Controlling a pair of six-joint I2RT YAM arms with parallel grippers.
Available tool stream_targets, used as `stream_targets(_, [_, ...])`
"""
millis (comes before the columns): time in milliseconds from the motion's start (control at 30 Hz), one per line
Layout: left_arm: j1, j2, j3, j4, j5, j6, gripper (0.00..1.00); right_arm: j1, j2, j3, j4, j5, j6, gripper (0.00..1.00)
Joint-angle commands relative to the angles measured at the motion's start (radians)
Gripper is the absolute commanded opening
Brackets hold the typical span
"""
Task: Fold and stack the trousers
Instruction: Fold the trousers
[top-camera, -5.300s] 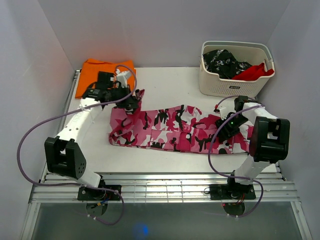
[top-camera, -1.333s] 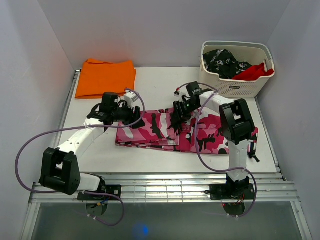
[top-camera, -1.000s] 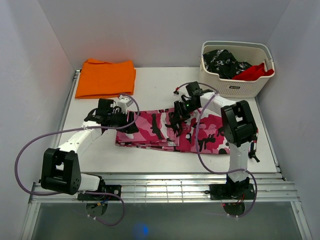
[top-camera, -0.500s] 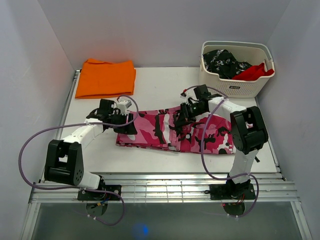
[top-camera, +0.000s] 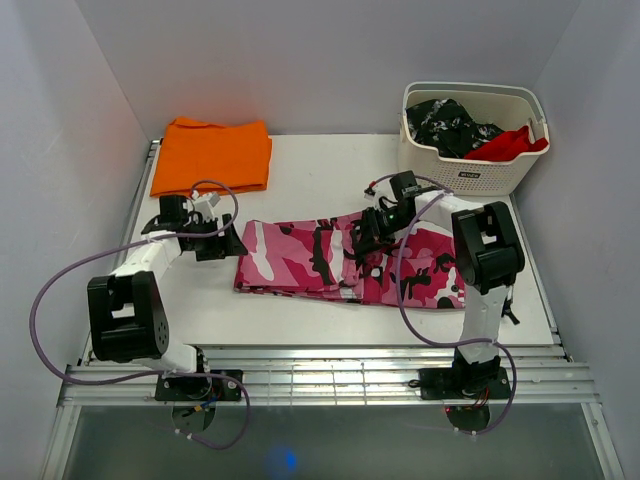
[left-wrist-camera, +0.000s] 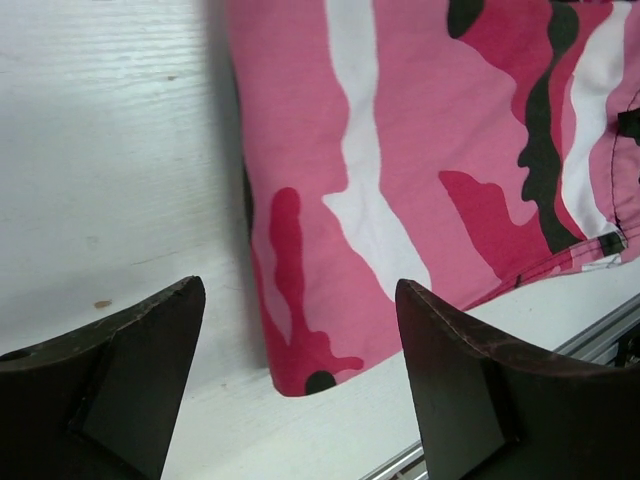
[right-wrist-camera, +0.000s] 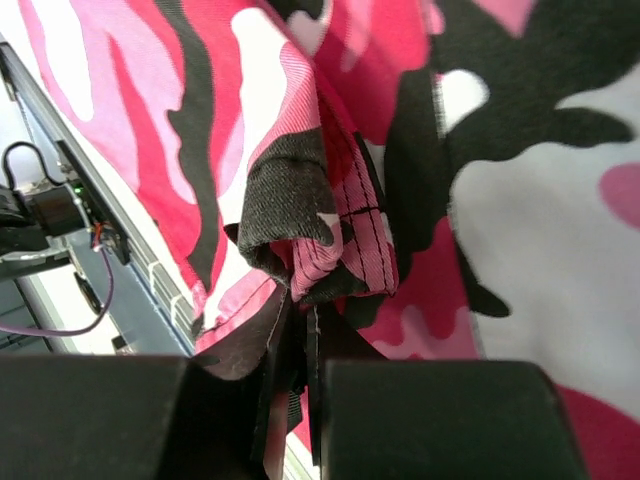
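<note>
The pink, white and black camouflage trousers (top-camera: 320, 262) lie folded across the middle of the table. My left gripper (top-camera: 214, 243) stands open just left of their left fold edge, with nothing between its fingers; in the left wrist view the trousers (left-wrist-camera: 420, 170) lie beyond the tips, clear of them. My right gripper (top-camera: 366, 240) is shut on a bunched hem of the trousers (right-wrist-camera: 320, 230) near the middle, holding that edge a little off the layers below.
A folded orange cloth (top-camera: 212, 153) lies at the back left. A white basket (top-camera: 470, 172) at the back right holds a black-and-white speckled garment (top-camera: 450, 122) and a red cloth (top-camera: 512, 142). The table's metal rail (top-camera: 320, 375) runs along the near edge.
My left gripper has let go of the trousers' left edge, opened and drawn back to the left. My right gripper, now shut on the cloth, has moved left.
</note>
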Motion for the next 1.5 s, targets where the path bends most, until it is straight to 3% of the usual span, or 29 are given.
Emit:
stream_targets(0, [0.025,0.044,0.038,-0.005,0.025,0.023,0.88,-0.003,0.027,0.048,-0.022,0.015,-0.038,0.08])
stream_targets(200, [0.028,0.136,0.015,0.042,0.052,0.017,0.87,-0.001,0.054,0.057,-0.041,0.058,-0.067,0.08])
stream_targets(367, [0.029,0.19,-0.034,0.183,0.095,-0.037,0.74,0.0,0.065,0.044,-0.057,0.118,-0.098,0.08])
stream_targets(467, [0.029,0.239,-0.034,0.225,0.123,-0.075,0.61,0.0,0.067,0.054,-0.077,0.129,-0.113,0.29])
stream_targets(500, [0.031,0.252,-0.037,0.232,0.137,-0.086,0.59,0.0,0.065,0.068,-0.084,0.129,-0.127,0.44])
stream_targets(567, [0.04,0.288,-0.037,0.248,0.166,-0.109,0.5,0.0,0.055,0.085,-0.102,0.135,-0.129,0.56])
stream_targets(600, [0.043,0.299,-0.037,0.251,0.183,-0.115,0.47,0.0,0.051,0.096,-0.111,0.143,-0.162,0.67])
stream_targets(700, [0.065,0.323,-0.047,0.284,0.241,-0.149,0.4,-0.001,0.015,0.139,-0.168,0.175,-0.199,0.8])
stream_targets(900, [0.1,0.326,-0.067,0.337,0.301,-0.199,0.26,0.0,-0.106,0.139,-0.235,0.131,-0.346,0.77])
stream_targets(1033, [0.105,0.319,-0.062,0.331,0.315,-0.202,0.04,0.028,-0.157,0.11,-0.242,0.022,-0.389,0.73])
stream_targets(1167, [0.109,0.306,-0.057,0.308,0.327,-0.196,0.0,0.11,-0.153,0.073,-0.231,-0.102,-0.397,0.73])
stream_targets(1233, [0.115,0.299,-0.059,0.298,0.33,-0.199,0.0,0.137,-0.091,0.065,-0.246,-0.144,-0.408,0.68])
stream_targets(1467, [0.23,0.231,-0.042,0.231,0.328,-0.169,0.0,0.171,0.083,0.019,-0.228,-0.008,-0.431,0.63])
